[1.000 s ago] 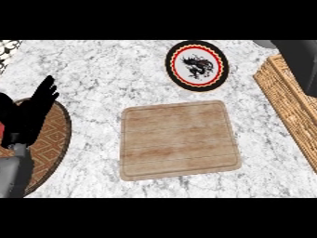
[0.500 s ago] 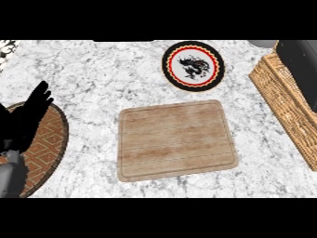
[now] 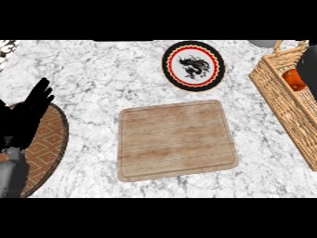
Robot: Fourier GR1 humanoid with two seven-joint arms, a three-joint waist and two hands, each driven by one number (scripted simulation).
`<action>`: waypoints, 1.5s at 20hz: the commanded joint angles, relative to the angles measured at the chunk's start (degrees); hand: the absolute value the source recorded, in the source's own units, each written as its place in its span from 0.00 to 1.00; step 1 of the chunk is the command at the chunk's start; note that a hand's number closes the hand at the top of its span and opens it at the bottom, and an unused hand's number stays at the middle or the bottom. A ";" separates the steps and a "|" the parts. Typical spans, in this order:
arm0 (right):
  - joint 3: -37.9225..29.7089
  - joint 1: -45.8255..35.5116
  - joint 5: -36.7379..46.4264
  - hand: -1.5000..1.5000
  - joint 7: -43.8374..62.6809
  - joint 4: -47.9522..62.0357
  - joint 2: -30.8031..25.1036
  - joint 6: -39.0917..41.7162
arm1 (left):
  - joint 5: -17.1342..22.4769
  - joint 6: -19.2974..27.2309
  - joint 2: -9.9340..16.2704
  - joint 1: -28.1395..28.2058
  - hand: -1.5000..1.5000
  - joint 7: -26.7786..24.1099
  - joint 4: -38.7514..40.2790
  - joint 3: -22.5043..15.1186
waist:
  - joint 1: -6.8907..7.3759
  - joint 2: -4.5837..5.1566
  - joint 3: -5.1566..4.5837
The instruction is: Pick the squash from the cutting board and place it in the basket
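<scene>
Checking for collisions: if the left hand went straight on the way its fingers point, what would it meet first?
Probably nothing: the left hand points up and slightly right over bare marble counter, as far as this view shows.

White-grey marble counter [image 3: 106, 69]

The square wooden cutting board [image 3: 176, 139] lies flat in the middle of the white marble tabletop [image 3: 106, 69] in front of me. Behind it, a little to the right, sits the round black plate with a red ring and dragon figure [image 3: 194, 65]. To the right, at the tabletop's edge, stands the woven wicker basket [image 3: 291, 114], with an orange squash [image 3: 295, 80] inside its far end. On the left, my black left hand [image 3: 20, 118] rests over a round brown patterned mat [image 3: 45, 144].
</scene>
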 commanded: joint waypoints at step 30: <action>-6.38 31.80 -8.53 0.00 3.16 -43.75 5.23 -12.13 | 1.22 0.28 2.69 6.50 0.50 -0.48 0.13 5.51 | -8.84 -3.93 -0.22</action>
